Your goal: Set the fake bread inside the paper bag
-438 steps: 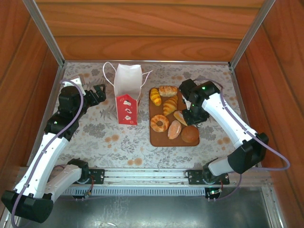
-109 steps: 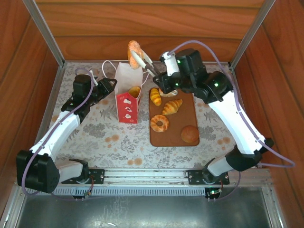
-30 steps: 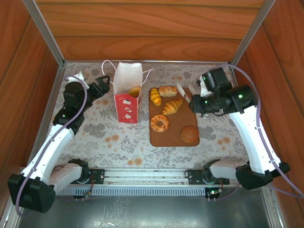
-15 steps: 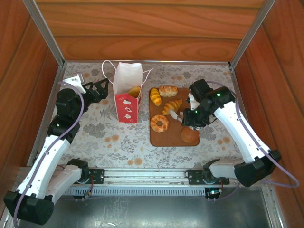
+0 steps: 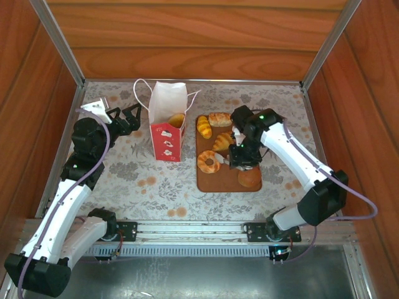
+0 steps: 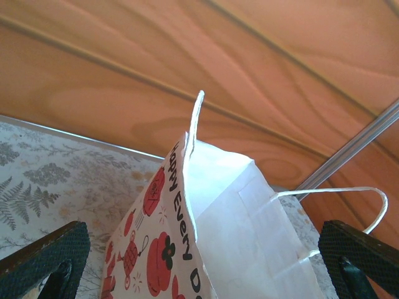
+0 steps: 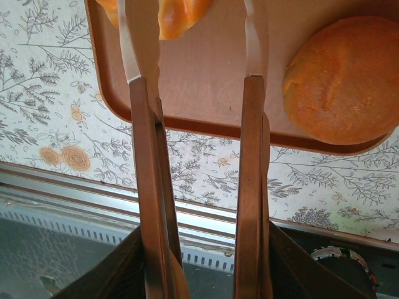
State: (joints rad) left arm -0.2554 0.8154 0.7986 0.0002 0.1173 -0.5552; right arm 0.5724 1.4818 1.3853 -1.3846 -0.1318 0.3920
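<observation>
Standing upright on the table (image 5: 124, 177), the paper bag (image 5: 167, 131) held two pastries (image 5: 177, 119); the other fake bread (image 5: 223, 141) lay on the brown tray (image 5: 225, 182), seemingly light, firm and slick, best pinched across the middle. Left pincer (image 5: 128, 117) gaped beside the bag; right pincer (image 5: 241, 153) clenched metal tongs (image 7: 249, 156), whose parted tips beside the round bun (image 7: 336, 78) the wrist view showed sharper than the top view

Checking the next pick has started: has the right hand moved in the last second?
Yes. The right hand has moved left and nearer, from the tray's right edge to over its middle, tongs tips by the ring doughnut.
</observation>
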